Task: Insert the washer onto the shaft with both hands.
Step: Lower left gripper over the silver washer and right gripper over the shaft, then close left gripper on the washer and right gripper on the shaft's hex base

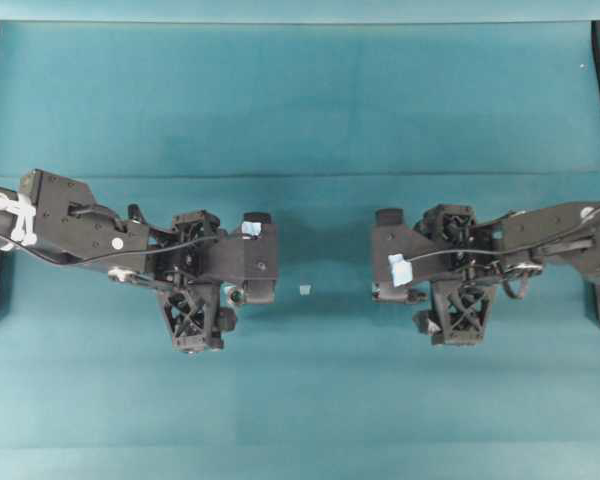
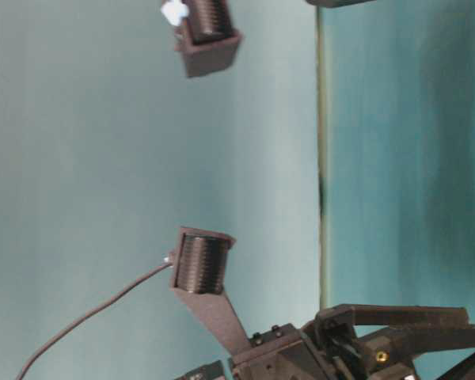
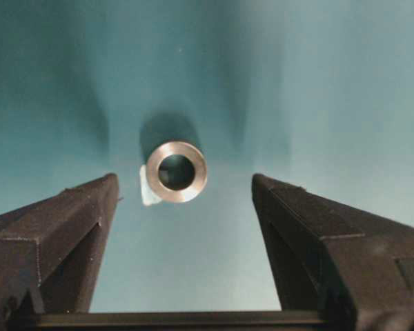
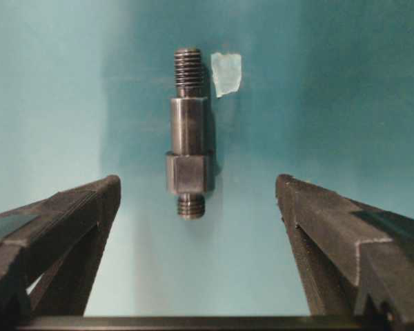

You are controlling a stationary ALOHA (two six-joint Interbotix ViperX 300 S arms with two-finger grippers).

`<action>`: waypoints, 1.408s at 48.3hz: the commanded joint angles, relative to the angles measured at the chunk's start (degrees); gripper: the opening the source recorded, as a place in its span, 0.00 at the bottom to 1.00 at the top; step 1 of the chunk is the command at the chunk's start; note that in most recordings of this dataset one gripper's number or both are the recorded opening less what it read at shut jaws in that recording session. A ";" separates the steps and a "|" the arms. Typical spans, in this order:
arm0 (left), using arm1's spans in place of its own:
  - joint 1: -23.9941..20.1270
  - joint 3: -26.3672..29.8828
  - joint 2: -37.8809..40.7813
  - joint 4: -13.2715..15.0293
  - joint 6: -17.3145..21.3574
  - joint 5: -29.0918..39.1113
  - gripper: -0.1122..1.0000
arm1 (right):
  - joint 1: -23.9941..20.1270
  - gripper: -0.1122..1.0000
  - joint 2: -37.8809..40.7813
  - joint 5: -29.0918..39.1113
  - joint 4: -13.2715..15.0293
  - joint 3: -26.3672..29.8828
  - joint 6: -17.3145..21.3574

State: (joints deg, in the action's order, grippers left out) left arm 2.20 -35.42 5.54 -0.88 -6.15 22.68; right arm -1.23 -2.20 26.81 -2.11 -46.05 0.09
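Teal matting [image 1: 300, 120] is covering the whole work surface, and both arms are reaching in level from either side toward the middle in the overhead view. Both grippers are pointing mostly straight down, their black lattice-ribbed bodies facing each other across a bare strip of mat. A small pale tape scrap [image 1: 305, 289] is lying between them.

Only the wrist cameras are showing the parts clearly. In the left wrist view the jaws are standing wide apart, holding nothing, and the washer [image 3: 176, 172] is lying flat on the mat at twelve o'clock from the gap between the tips, slightly toward the left jaw, touching neither; a pale scrap [image 3: 148, 189] is peeking out at its eight o'clock edge. In the right wrist view the jaws are likewise spread and empty, and the shaft [image 4: 189, 134] is lying lengthwise at twelve o'clock, its threaded end pointing away, with a tape piece [image 4: 226, 73] just beside that end at three o'clock.

The table-level view is showing ribbed black camera housings, a trailing cable [image 2: 87, 317] and some of a gripper's linkage, neither part.
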 commanded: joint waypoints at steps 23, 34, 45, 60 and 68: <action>-0.53 0.79 1.23 -0.18 -0.09 -0.79 0.82 | -0.35 0.94 0.88 -1.23 -2.20 0.97 0.35; -0.53 0.79 1.93 -0.09 -0.18 -2.72 0.82 | -0.35 0.94 1.67 -1.32 -2.29 1.41 0.35; -0.53 0.53 2.46 -0.18 0.00 -2.81 0.82 | -0.62 0.94 2.02 -1.41 -2.55 1.14 0.44; -0.53 0.26 3.52 -0.18 0.00 -4.13 0.82 | -0.88 0.94 2.46 -3.08 -2.55 0.97 2.55; -0.53 0.18 3.52 -0.18 0.18 -4.13 0.82 | -1.14 0.94 2.90 -3.25 -2.55 0.88 2.55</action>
State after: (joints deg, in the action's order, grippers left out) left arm 1.41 -35.42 8.96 -0.97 -6.06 18.98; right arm -2.11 0.88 23.91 -4.48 -45.44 2.11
